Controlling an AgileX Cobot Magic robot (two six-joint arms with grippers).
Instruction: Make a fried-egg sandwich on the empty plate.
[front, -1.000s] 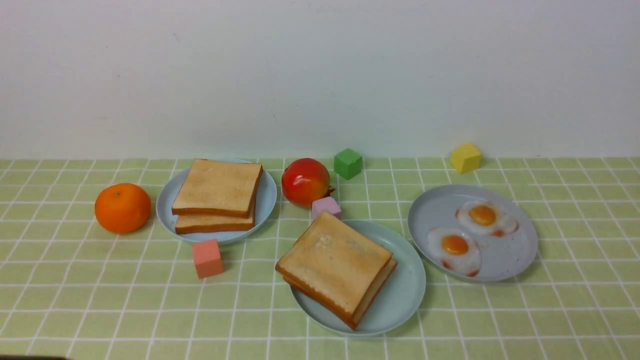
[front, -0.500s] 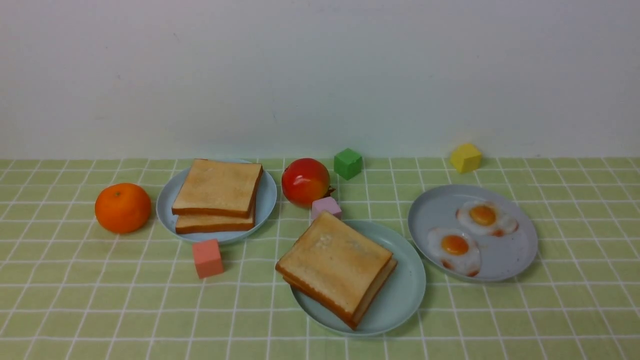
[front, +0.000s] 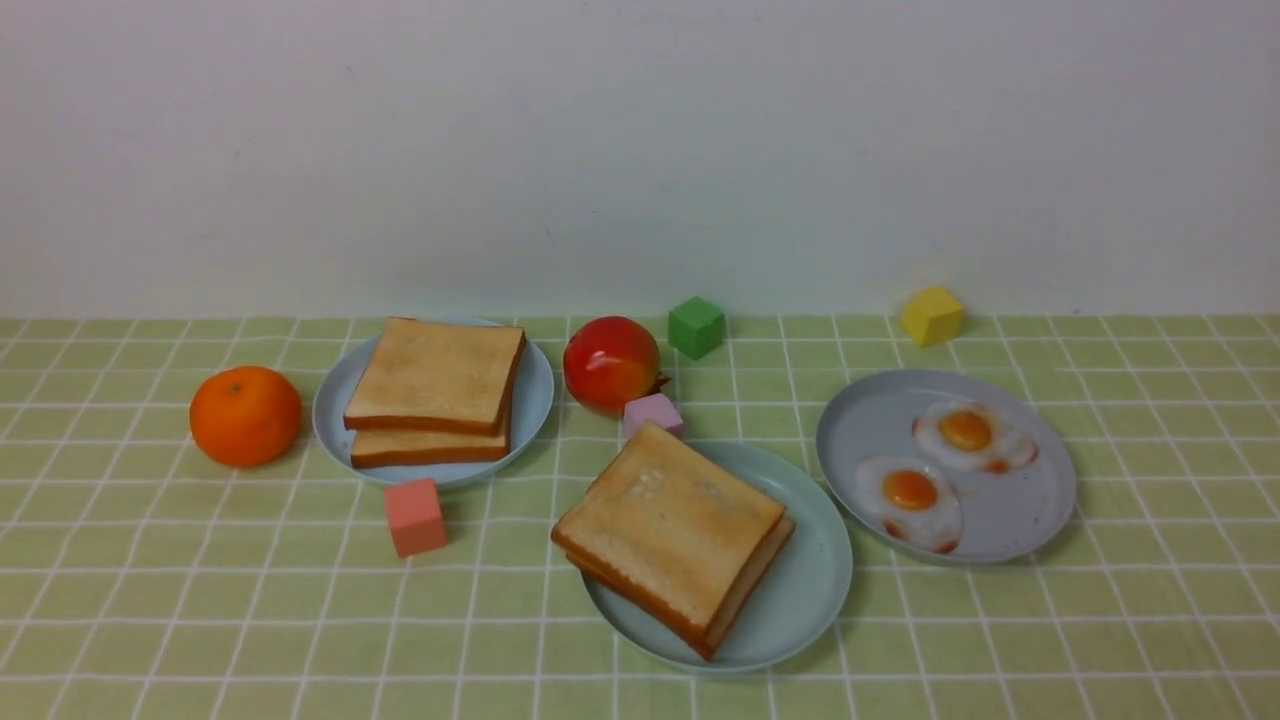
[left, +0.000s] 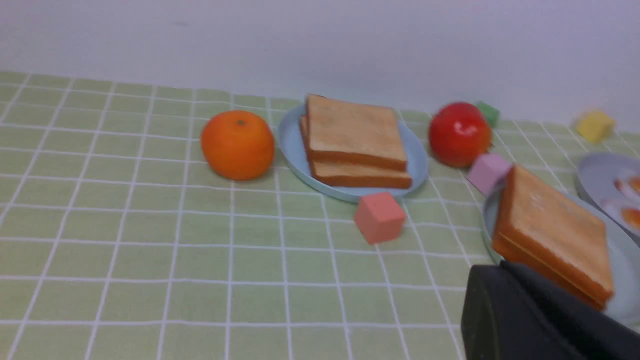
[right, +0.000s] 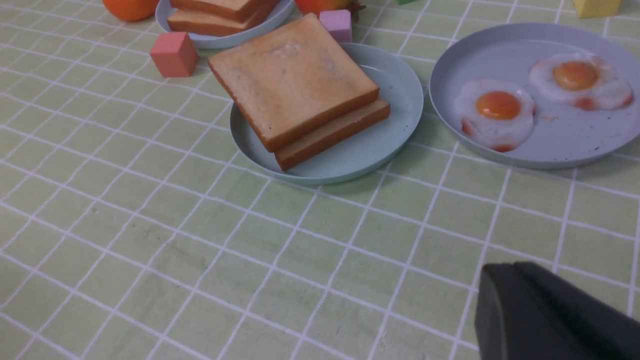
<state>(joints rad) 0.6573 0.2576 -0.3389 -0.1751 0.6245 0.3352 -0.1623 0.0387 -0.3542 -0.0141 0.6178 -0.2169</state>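
Stacked toast (front: 672, 530) remains on the teal plate (front: 805, 590); the dark edge formerly at the front view's lower left is gone. Any egg between the slices is hidden. Left gripper (left: 492, 267), partly cropped, is closed; right gripper is barely open.

Between the stacked toast slices (front: 670, 530) on the mint-teal plate (front: 800, 580), the filling is hidden; whether egg lies inside: undetermined.

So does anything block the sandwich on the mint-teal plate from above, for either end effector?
Nothing visible does: in the front view, no object lies on or over the top toast slice. The pink block only sits beyond its far corner.
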